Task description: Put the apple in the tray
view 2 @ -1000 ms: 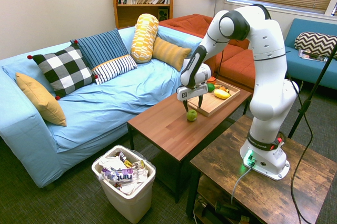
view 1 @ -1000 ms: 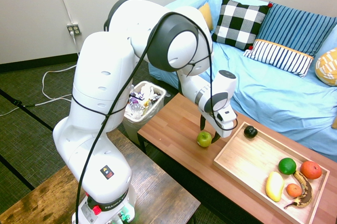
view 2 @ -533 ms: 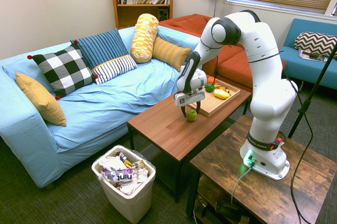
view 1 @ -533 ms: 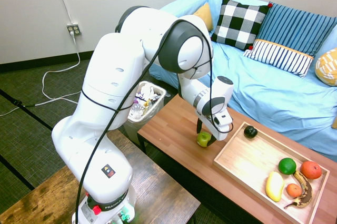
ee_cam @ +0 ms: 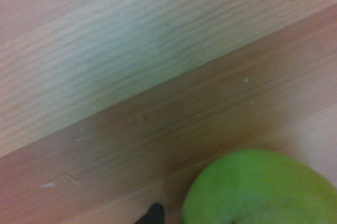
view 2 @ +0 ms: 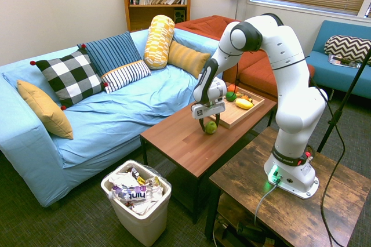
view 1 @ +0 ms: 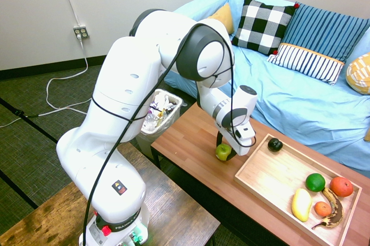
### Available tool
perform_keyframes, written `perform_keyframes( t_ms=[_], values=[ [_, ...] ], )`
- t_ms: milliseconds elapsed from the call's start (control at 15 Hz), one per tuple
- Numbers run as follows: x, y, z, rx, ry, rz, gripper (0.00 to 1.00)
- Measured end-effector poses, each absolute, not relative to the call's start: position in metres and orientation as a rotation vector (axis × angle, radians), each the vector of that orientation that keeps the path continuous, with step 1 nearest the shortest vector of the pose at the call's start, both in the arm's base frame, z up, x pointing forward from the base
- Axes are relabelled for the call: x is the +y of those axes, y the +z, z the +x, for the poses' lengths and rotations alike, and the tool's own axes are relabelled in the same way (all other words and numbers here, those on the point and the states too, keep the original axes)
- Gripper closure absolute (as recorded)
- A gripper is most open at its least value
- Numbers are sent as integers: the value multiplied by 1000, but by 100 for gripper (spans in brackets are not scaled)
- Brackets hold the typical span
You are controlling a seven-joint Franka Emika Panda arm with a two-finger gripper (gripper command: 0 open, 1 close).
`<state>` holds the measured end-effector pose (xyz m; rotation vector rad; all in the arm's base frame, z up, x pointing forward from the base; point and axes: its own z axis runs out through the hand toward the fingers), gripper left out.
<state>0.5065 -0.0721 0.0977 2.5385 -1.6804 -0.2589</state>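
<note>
The yellow-green apple (view 1: 224, 152) (view 2: 211, 126) sits on the brown coffee table, a short way from the near end of the light-wood tray (view 1: 276, 175) (view 2: 231, 117). My gripper (view 1: 225, 148) (view 2: 209, 125) points down over the apple, open, with a dark finger on each side of it and the tips near the tabletop. In the wrist view the apple (ee_cam: 263, 187) fills the lower right corner, close up, resting on the wood.
The tray holds a dark avocado-like fruit (view 1: 275, 145), a lime (view 1: 315, 182), a red-orange fruit (view 1: 341, 186), a lemon (view 1: 301, 204), a small orange and a brown banana. A blue sofa (view 1: 300, 101) stands behind the table. A full waste bin (view 1: 162, 110) stands at its left end.
The arm has come down and slightly left, bringing the fingers from just above the apple to either side of it. The apple has not moved.
</note>
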Motion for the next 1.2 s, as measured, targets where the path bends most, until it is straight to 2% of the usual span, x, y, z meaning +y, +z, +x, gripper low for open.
perform_keyframes(
  t_ms=[200,400,800,1200],
  values=[
    [-73,102,508,-1685,-268,2549,100],
    [-88,137,517,-1714,-226,2564,100],
    [-201,227,519,-1896,-101,2487,100],
    [-290,195,527,-2012,-117,2394,100]
  ],
)
